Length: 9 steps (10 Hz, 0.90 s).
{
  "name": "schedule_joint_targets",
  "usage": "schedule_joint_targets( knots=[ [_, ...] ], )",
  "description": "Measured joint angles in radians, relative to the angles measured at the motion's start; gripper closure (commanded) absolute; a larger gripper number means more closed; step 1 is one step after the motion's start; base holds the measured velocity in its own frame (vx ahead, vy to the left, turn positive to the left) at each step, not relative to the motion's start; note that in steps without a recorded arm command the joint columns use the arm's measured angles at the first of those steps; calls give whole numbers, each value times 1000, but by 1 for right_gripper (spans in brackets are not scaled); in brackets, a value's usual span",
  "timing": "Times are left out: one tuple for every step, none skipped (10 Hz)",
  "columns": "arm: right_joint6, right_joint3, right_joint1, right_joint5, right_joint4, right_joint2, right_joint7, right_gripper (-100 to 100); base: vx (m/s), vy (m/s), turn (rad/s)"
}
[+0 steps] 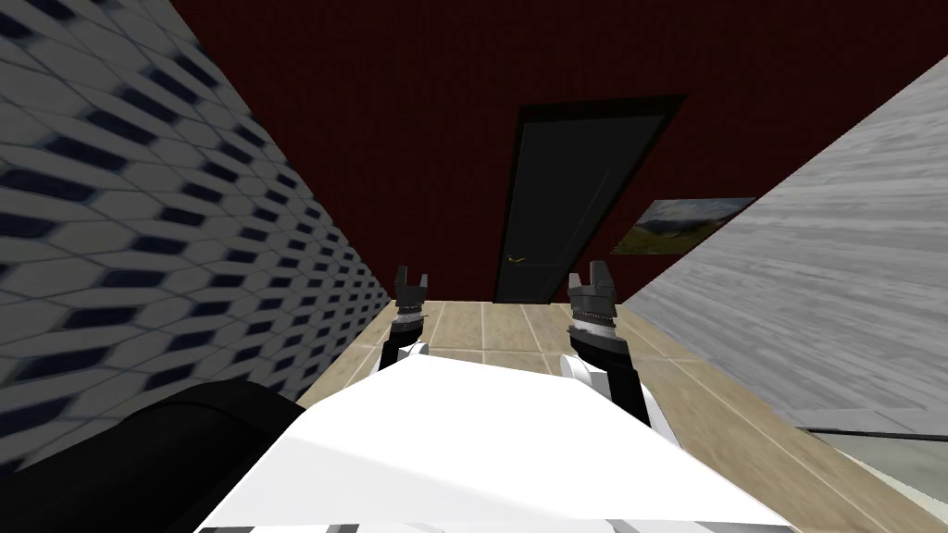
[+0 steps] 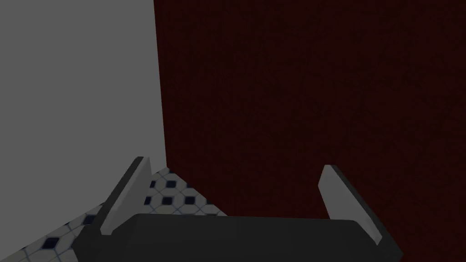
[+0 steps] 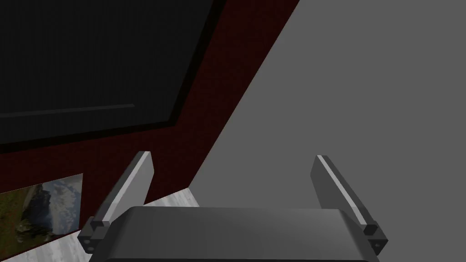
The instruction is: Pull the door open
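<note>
A dark, almost black door [image 1: 569, 204] stands closed in the dark red end wall of a narrow corridor, some way ahead of me. Its small lever handle [image 1: 516, 260] sits low on its left edge. The right wrist view also takes in part of the door [image 3: 91, 59] and its dark frame. My left gripper [image 1: 411, 278] and right gripper [image 1: 592, 275] are raised side by side in front of my chest, well short of the door. Both are open and hold nothing, as the wide gaps of the left gripper [image 2: 234, 170] and right gripper [image 3: 232, 163] show.
A wall tiled in white with dark diamonds [image 1: 167, 231] runs close along my left. A pale grey streaked wall [image 1: 833, 278] runs along my right. A landscape picture [image 1: 680, 224] hangs on the red wall right of the door. Tan floor tiles [image 1: 481, 324] lead to the door.
</note>
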Motion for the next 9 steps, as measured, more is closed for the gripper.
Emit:
schedule_joint_targets(
  knots=[
    [-6, -4, 0, -4, 18, -7, -5, -100, 132, -4, 25],
    [-7, -5, -6, -5, 37, -11, -8, -100, 128, 29, 19],
    [-6, -3, -14, -4, 53, -12, -8, -100, 112, 18, 36],
    [-8, -5, -22, -5, 73, -15, -10, -100, 111, 4, 44],
    [-13, -7, -28, -7, 94, -18, -12, -100, 99, -13, 38],
    [-19, -10, -31, -10, 114, -23, -17, -100, 93, -30, 47],
    [-20, -13, -34, -12, 130, -28, -21, -100, 92, -26, 55],
    [-22, -14, -44, -13, 156, -31, -23, -100, 86, -39, 59],
    [-30, -17, -50, -16, 185, -36, -27, -100, 81, -40, 60]
  ],
)
